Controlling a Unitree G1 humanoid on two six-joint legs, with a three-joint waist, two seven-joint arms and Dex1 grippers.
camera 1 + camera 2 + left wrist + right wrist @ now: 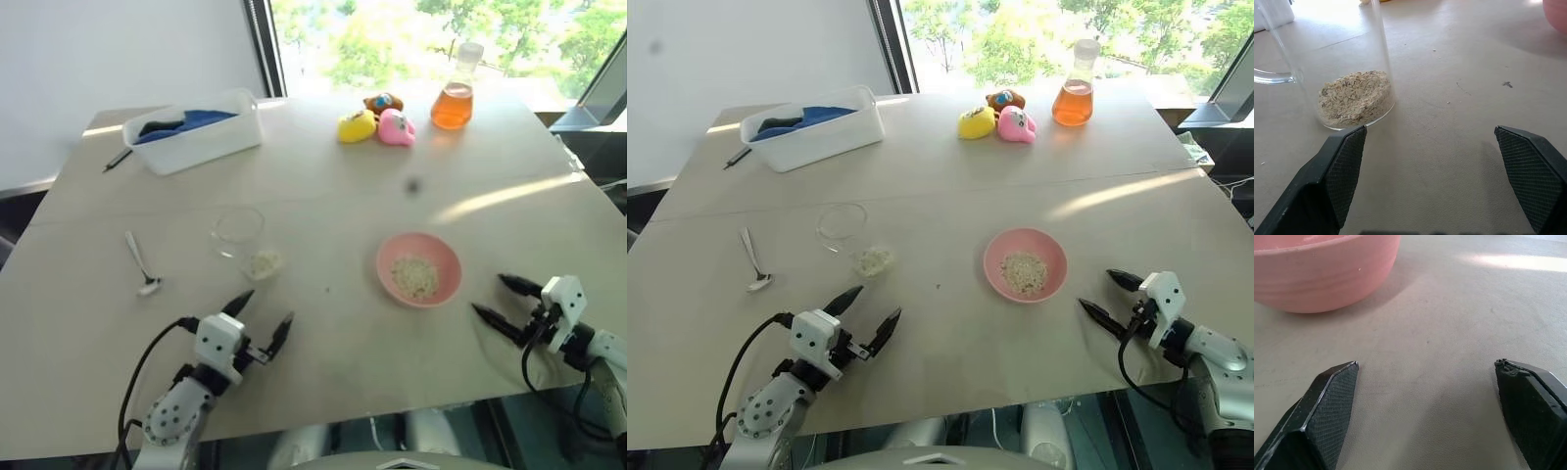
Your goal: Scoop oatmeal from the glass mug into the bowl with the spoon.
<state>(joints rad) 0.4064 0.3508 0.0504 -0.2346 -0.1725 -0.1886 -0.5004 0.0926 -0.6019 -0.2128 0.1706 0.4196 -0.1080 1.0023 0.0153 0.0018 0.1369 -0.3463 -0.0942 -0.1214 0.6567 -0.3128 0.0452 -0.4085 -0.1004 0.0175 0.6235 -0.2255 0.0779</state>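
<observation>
My right gripper (pixel 1425 396) has its two black fingers (pixel 1327 411) spread wide apart over the bare beige table (pixel 1449 323), with nothing between them. The pink bowl (pixel 1322 279) stands on the table ahead, clear of both fingers.

Both head views look down across the table (pixel 323 186); each wrist view peers low between its jaws.

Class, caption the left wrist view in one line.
Open left claw faces the glass mug holding oatmeal.
</observation>
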